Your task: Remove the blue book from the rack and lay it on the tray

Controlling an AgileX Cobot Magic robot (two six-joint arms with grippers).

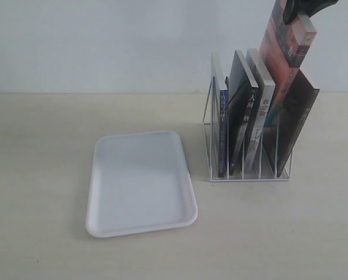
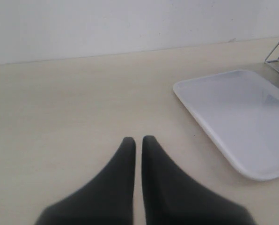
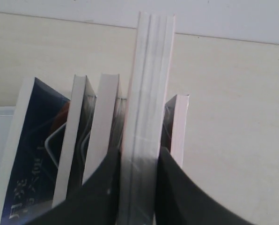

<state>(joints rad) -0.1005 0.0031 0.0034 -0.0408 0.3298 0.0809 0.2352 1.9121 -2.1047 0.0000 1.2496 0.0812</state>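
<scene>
The blue book stands in the leftmost slot of the white wire rack. In the right wrist view its deep blue cover shows at the side. My right gripper is at the top edge of the exterior view. It is shut on a red-orange book, held raised above the rack's right slots. That book's page edge sits between the right gripper jaws. The white tray lies flat left of the rack with nothing on it. My left gripper is shut on nothing, low over bare table beside the tray.
A black-spined book and a white-spined book stand in the middle slots. A black-covered book leans in the rightmost slot under the raised book. Behind the table is a pale wall. The left arm does not show in the exterior view.
</scene>
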